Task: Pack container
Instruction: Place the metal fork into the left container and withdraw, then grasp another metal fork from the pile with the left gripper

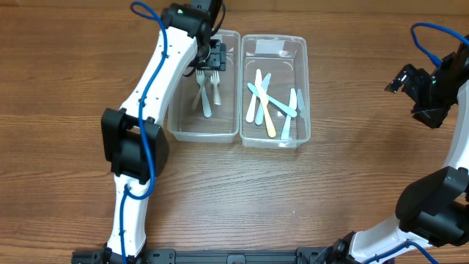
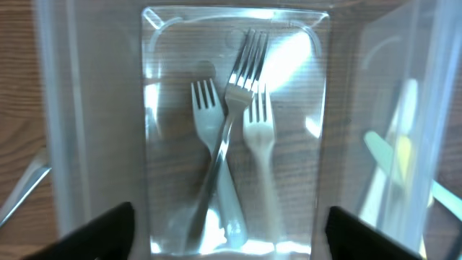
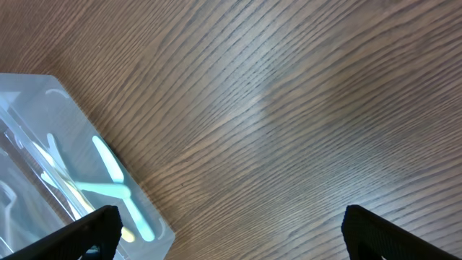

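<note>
Overhead, the left arm (image 1: 157,73) hides the fork container's (image 1: 207,137) left wall; left end effector (image 2: 229,230) and right end effector (image 3: 231,232) gape wide, empty; glare blurs the forks (image 2: 258,124).

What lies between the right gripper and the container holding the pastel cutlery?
Nothing. Only bare wooden table separates the right gripper from the right container. The overhead view shows this, and the right wrist view agrees.

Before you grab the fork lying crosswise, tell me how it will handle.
The crossed fork looks thin and glossy, so it is probably light and apt to slip. It rests across the handle of the left fork, so lifting it may shift that one. Its long, narrow handle may flex a little.
</note>
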